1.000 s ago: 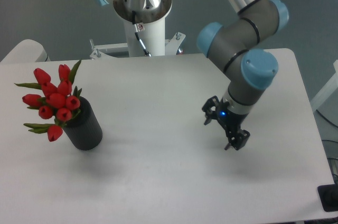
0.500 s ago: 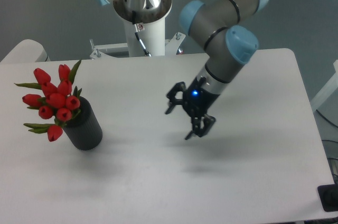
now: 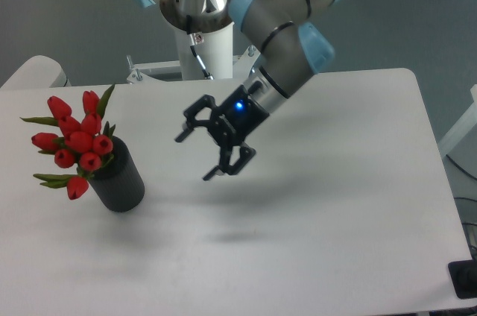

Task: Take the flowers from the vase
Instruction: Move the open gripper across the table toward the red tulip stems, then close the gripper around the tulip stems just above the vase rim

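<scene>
A bunch of red tulip flowers (image 3: pixel 74 142) with green leaves stands in a dark grey cylindrical vase (image 3: pixel 120 182) at the left of the white table. The buds lean up and to the left out of the vase's mouth. My gripper (image 3: pixel 194 156) hangs above the table's middle, to the right of the vase and clearly apart from it. Its two black fingers are spread open and point left and down, with nothing between them.
The arm's white base column (image 3: pixel 200 40) stands at the table's far edge. A second pale surface (image 3: pixel 30 71) adjoins the table at the far left. The table's right edge (image 3: pixel 440 182) lies well away from the gripper.
The arm has swung steadily left across the table, carrying the open gripper from the right side to the middle, nearer the vase. Flowers and vase have not moved.
</scene>
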### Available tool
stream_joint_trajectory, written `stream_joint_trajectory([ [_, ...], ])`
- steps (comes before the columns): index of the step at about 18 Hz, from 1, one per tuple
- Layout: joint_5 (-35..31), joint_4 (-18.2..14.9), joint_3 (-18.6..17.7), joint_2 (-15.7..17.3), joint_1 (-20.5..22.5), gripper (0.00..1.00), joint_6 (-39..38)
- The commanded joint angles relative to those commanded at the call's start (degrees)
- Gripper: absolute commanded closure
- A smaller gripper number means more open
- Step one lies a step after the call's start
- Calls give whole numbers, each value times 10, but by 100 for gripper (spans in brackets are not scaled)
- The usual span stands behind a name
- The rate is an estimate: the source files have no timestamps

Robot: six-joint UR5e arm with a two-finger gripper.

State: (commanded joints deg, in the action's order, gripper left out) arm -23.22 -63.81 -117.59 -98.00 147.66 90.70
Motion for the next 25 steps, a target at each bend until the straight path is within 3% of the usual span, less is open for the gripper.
stream_joint_trajectory([
  [9, 31, 0, -12, -3, -40, 0, -1],
  [25, 70, 25, -1, -48, -103, 0, 1],
])
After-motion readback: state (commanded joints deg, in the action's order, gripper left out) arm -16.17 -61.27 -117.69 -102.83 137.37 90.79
